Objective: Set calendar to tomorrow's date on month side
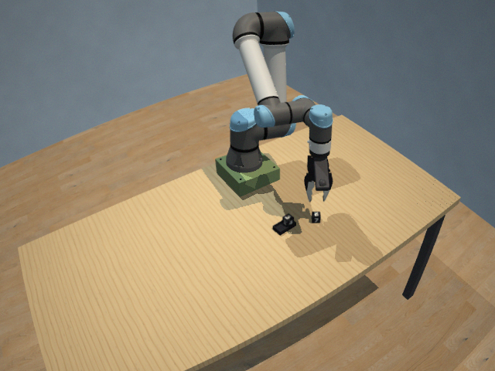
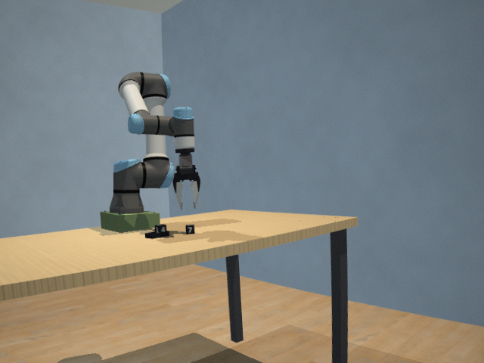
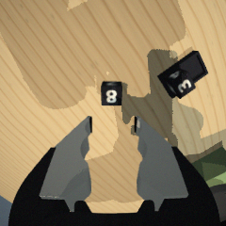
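A small black cube [image 1: 315, 217] lies loose on the table, to the right of the black tray [image 1: 284, 226]. In the wrist view this cube [image 3: 112, 93] shows an 8 on top; in the exterior view [image 2: 190, 229] its side shows a 7. The tray [image 3: 184, 73] holds another black cube with a 3 on top. The tray also shows in the exterior view [image 2: 157, 231]. My gripper [image 1: 319, 198] hangs above the loose cube, pointing down, well clear of it. Its fingers stand partly closed with a gap and nothing between them.
The arm's green base block [image 1: 247, 174] stands behind the tray. The table's right edge [image 1: 447, 199] lies well beyond the cube.
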Robot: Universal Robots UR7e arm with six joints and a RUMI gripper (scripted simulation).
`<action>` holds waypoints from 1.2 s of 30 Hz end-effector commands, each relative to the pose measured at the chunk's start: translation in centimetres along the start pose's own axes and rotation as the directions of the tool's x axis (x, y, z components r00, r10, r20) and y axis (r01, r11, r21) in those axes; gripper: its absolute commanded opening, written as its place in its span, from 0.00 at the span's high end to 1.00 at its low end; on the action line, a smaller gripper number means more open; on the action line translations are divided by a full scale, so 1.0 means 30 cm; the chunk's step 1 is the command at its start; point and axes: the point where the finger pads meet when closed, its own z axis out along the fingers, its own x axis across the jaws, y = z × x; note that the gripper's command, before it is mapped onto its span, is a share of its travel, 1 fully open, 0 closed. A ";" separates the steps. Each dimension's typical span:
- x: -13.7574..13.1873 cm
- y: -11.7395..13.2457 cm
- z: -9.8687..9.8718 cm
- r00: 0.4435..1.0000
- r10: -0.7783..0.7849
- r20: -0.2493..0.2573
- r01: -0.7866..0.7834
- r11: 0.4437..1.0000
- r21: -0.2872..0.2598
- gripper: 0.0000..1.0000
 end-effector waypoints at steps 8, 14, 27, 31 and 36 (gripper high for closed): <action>-0.001 -0.001 -0.001 1.000 0.000 0.000 0.000 1.000 0.001 0.71; -0.001 -0.001 -0.001 1.000 0.000 0.000 0.000 1.000 0.001 0.71; -0.001 -0.001 0.009 1.000 0.013 0.000 -0.013 1.000 0.001 0.71; -0.001 -0.001 0.020 1.000 0.020 0.000 -0.020 1.000 0.001 0.71; -0.002 -0.001 0.043 1.000 0.020 0.000 -0.020 1.000 0.001 0.71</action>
